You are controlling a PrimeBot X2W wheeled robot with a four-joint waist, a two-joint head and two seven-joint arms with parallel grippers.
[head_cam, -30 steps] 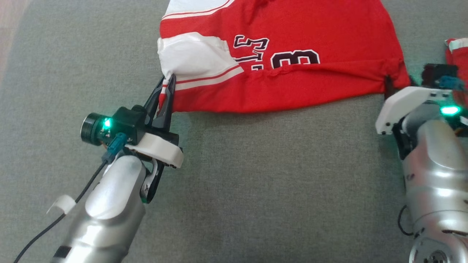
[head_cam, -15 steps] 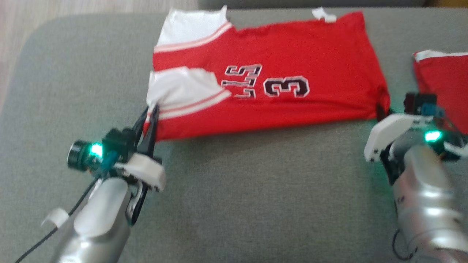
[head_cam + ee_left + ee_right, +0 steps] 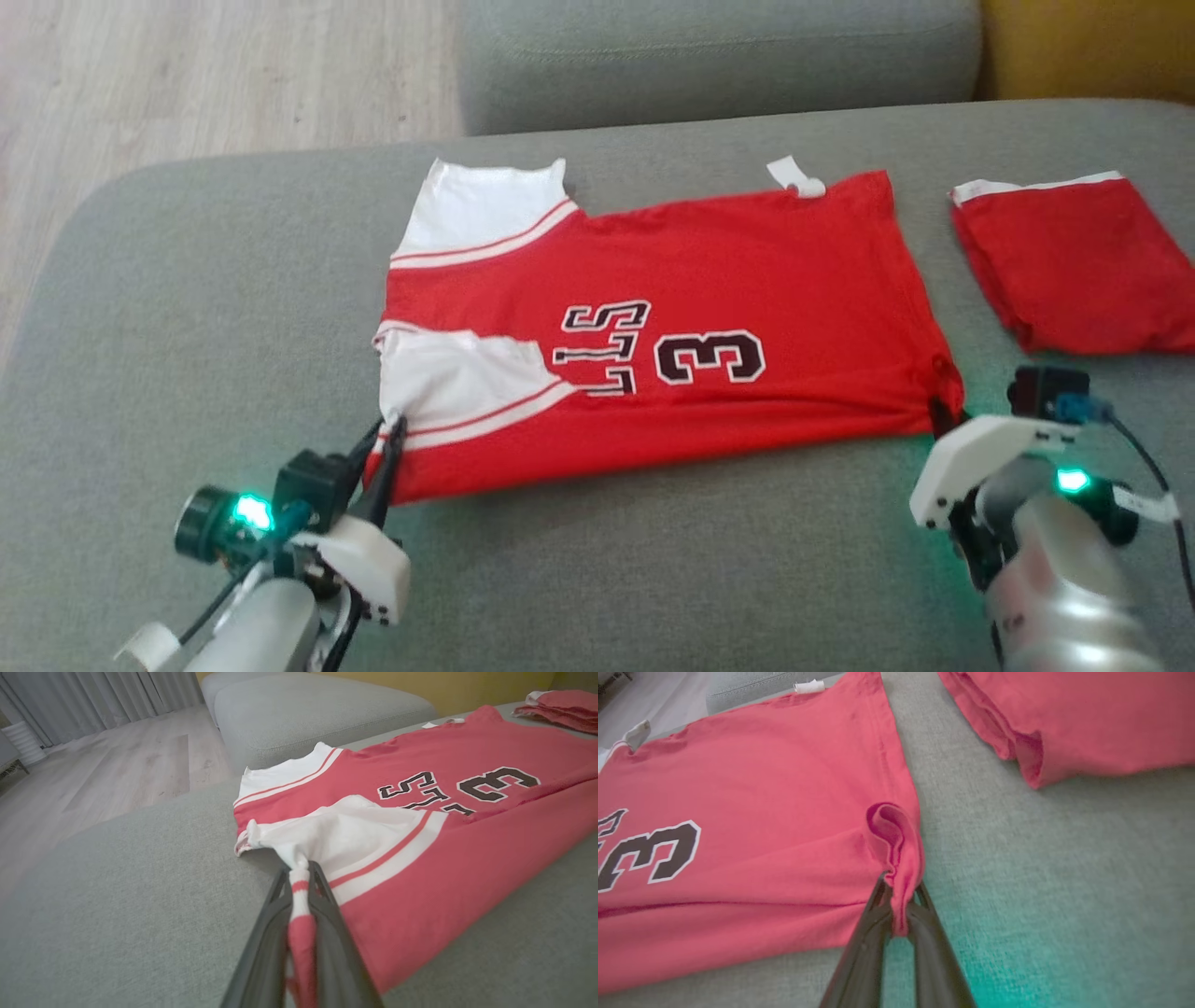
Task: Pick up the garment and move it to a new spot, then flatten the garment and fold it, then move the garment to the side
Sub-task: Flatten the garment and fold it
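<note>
On the grey upholstered sofa cushion point(image 3: 653, 569), in the head view, the red short-sleeved jersey with white sleeves and a dark number three point(image 3: 709, 280) lies spread out sideways. Its near long edge is doubled over. The left gripper point(image 3: 390, 434) is clamped on the near sleeve-end corner and the right gripper point(image 3: 937, 413) on the near hem corner. That edge runs stretched between them, a hold that I judge suits carrying it across as a lengthwise fold. A second, folded red garment point(image 3: 1074, 271) rests just beyond the hem, apart from the jersey.

In the left wrist view, the two dark fingers are pressed together on a bunched strip of white-and-red striped cuff, drawing the sleeve cloth into a peak.

In the right wrist view, the fingers nip a rolled loop of red hem at the very corner, presumably to keep the edge straight. The folded garment lies clear of them on the cushion.
</note>
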